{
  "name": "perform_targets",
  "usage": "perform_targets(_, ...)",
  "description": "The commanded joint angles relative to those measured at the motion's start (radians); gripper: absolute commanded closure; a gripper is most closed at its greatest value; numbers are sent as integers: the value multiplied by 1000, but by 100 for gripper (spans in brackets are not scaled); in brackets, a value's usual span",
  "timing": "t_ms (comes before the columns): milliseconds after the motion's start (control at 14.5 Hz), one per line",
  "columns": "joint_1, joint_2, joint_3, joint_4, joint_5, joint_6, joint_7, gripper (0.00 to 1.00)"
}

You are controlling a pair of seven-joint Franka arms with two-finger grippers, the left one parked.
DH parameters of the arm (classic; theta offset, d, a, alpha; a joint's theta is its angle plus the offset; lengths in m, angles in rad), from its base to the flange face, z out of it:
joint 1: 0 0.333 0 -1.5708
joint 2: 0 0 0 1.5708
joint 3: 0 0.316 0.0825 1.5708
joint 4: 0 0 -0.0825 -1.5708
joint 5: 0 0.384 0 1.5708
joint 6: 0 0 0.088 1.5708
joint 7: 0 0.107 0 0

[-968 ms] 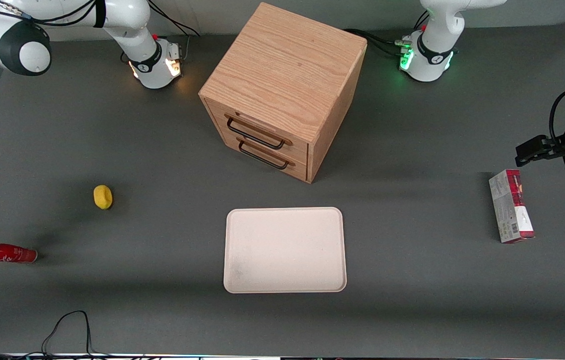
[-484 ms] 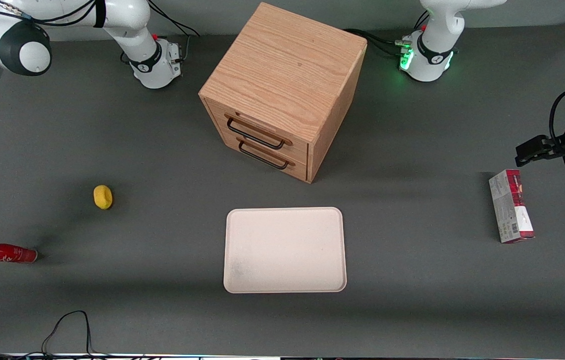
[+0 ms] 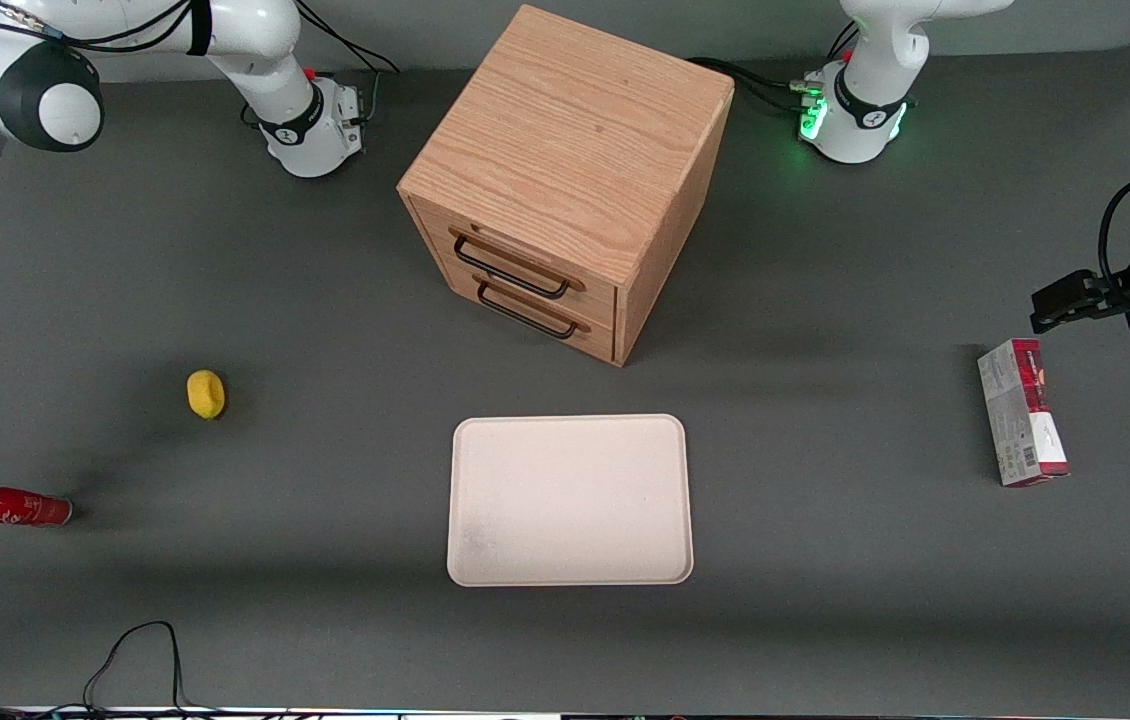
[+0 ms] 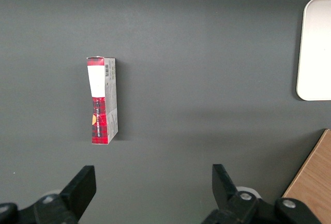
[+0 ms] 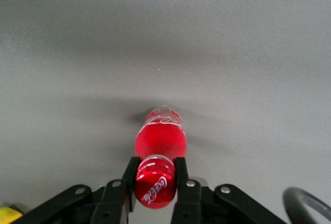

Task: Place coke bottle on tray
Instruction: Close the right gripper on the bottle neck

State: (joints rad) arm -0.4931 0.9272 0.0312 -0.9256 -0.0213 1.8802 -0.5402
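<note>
Gripping coke bottle (image 5: 160,141) cap, hand (image 5: 154,178), dark grey table (image 3: 825,560)

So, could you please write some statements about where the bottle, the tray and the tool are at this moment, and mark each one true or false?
1. The coke bottle lies on the tray. False: it is on the table toward the working arm's end, well apart from the tray.
2. The tool is shut on the coke bottle at its cap end. True.
3. The tray has nothing on it. True.
4. The yellow object is nearer to the front camera than the coke bottle. False: it is farther from the camera.
5. Both drawers of the wooden cabinet stand pulled out. False: both look closed.
</note>
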Motion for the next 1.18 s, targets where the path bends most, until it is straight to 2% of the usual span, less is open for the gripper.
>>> perform_targets(0, -4, -24, 4, 25, -17, -61, -47, 79)
perform_targets(207, -7, -111, 7, 33, -16, -177, -63, 84)
perform_targets(691, -24, -433, -1, 48, -20, -444, -70, 85)
perform_targets(968, -18, -481, 15, 47, -14, -503, -69, 87)
perform_targets(1106, 42, -484, 33, 47, -9, -529, -38, 95)
